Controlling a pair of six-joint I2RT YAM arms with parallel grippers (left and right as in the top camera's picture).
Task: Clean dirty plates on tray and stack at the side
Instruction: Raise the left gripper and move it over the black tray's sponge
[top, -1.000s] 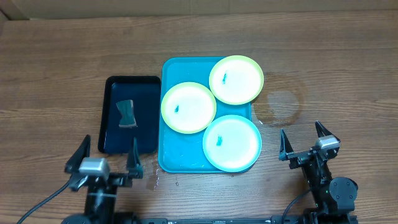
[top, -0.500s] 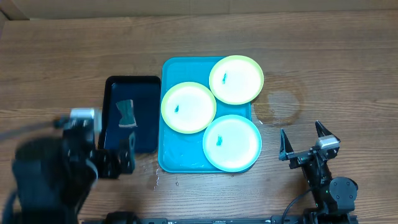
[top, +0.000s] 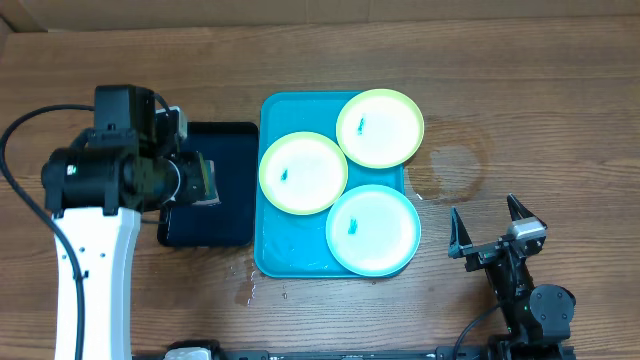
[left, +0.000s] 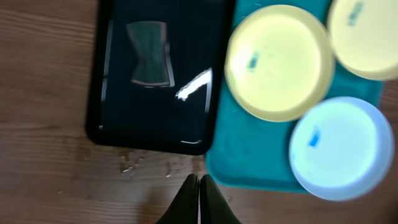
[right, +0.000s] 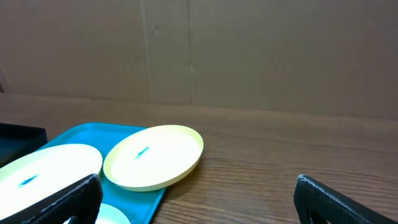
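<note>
While the left gripper (left: 198, 186) hovers over the black tray (top: 228, 225) with its jaws pinched together on nothing, the right gripper (top: 484, 212) sits at 4 o'clock of the blue tray (top: 285, 245), jaws wide apart and empty. On the blue tray there's a green plate (top: 380, 128) at 1 o'clock, a second green plate (top: 303, 172) at 9 o'clock and a blue plate (top: 373, 229) at 5 o'clock, all close together, each with a little blue smear. Black tray is just at 9 o'clock of the blue one, grey pad (left: 149, 53) lying in it.
</note>
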